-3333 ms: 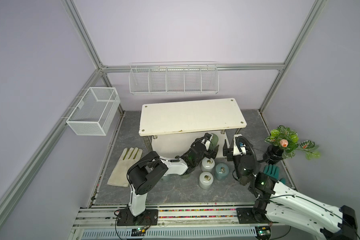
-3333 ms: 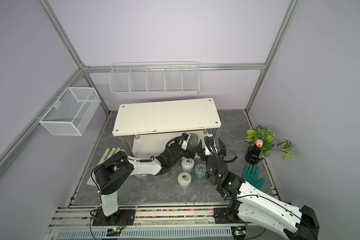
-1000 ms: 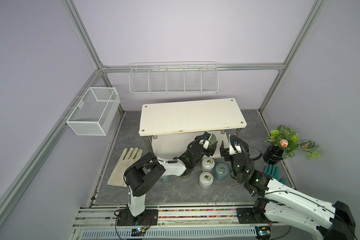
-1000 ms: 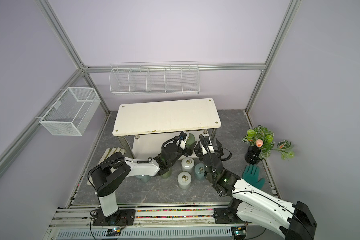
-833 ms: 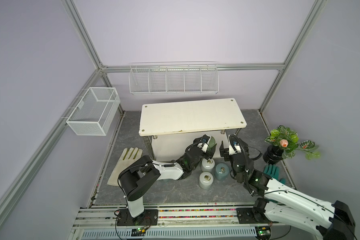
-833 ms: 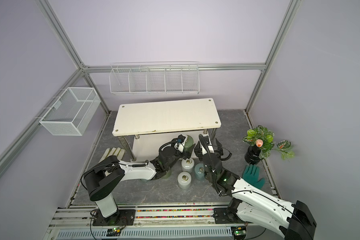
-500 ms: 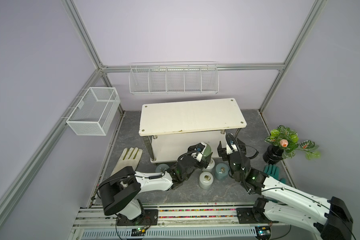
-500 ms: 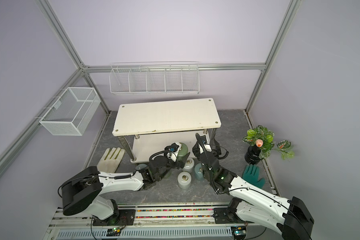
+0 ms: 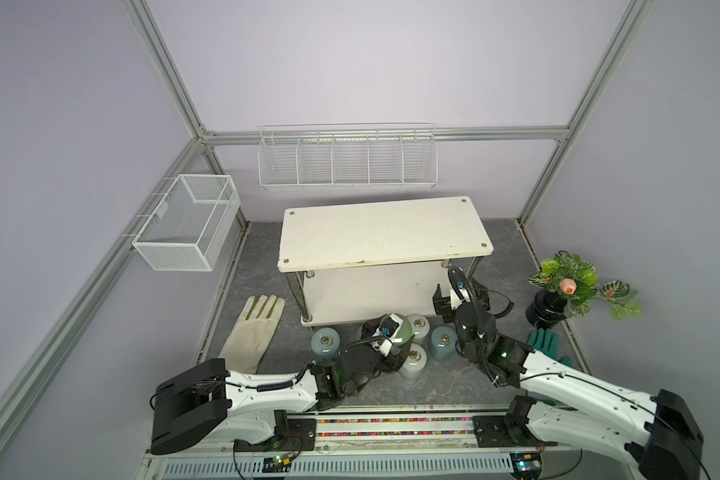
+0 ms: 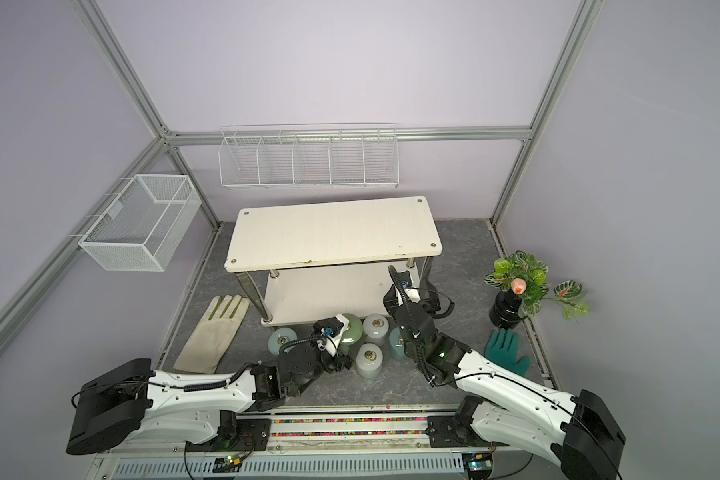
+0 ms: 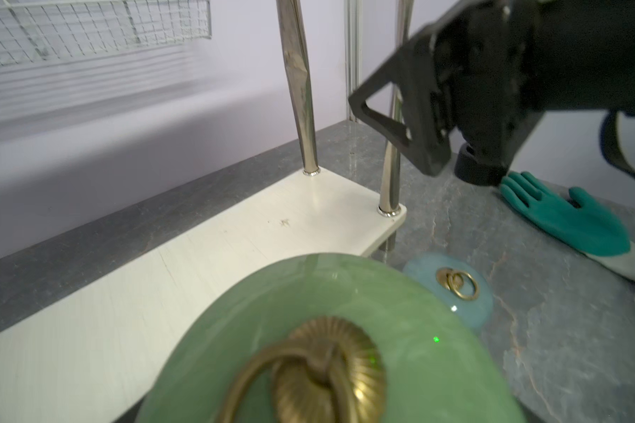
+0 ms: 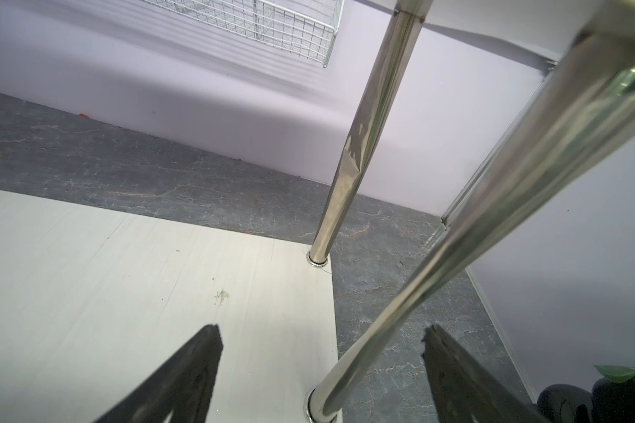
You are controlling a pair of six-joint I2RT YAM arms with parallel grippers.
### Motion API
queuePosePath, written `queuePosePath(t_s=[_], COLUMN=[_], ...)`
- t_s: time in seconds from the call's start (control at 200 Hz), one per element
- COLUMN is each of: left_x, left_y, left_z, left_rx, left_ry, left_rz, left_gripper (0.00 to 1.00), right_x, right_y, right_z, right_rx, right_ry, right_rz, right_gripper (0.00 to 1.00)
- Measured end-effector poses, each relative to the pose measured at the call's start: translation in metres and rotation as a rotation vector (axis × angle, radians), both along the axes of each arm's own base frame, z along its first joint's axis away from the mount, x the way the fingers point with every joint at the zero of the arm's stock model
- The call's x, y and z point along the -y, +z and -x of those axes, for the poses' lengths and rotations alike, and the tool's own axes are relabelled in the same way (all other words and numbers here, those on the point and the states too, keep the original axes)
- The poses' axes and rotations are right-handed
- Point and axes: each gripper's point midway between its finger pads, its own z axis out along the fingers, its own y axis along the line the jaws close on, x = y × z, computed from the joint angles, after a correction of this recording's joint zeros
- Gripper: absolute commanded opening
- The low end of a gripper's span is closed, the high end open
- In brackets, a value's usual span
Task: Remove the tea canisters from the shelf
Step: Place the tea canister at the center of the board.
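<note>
L claw (image 9: 393,337) is pinching olive green glossy ceramic tea canister (image 9: 404,328) w/ brass ring pull (image 11: 308,370).
Canister is being held just in front of lower tier of low two-tier cream-white board shelf (image 9: 362,299); R claw (image 12: 323,373) is hovering spread wide by shelf's right-end chrome leg (image 12: 492,238).

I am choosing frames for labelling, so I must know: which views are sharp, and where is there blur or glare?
Left wrist view: the green canister fills the foreground, out of focus, its brass ring pull soft; the blue canister beyond it is sharper. Right wrist view: the near chrome leg is blurred, with bright reflections. Both top views: sharp, evenly lit.
</note>
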Motion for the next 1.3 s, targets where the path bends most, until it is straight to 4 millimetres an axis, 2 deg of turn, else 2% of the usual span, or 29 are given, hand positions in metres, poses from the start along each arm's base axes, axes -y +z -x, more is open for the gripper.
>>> queuePosePath(t_s=[0.18,0.445,0.665,0.9,1.299], left_x=[-0.021,-0.029,-0.039,-0.035,-0.013], left_y=[-0.027,-0.041,-0.059,-0.070,-0.089], left_z=[0.012,0.025,0.025,0.024,0.020], left_rx=[-0.042,-0.081,-0.114,-0.131,-0.152], left_ry=[0.019,0.021,0.049,0.058,0.058], left_rz=[-0.019,0.002,-0.002,-0.006,-0.045], left_gripper=[0.78,0.78,0.78,0.79,0.80], right_x=[0.001,-0.007,-0.015,-0.021,-0.031], right_y=[-0.001,0.001,-0.009,-0.009,-0.009], right_z=[0.001,0.007,0.008,0.008,0.005], right_rx=[-0.010,-0.007,-0.025,-0.025,-0.024], right_ry=[-0.005,0.003,0.011,0.016,0.025], right_rz=[0.004,0.016,0.051,0.058,0.060], right_gripper=[0.89,0.89,0.89,0.89,0.89])
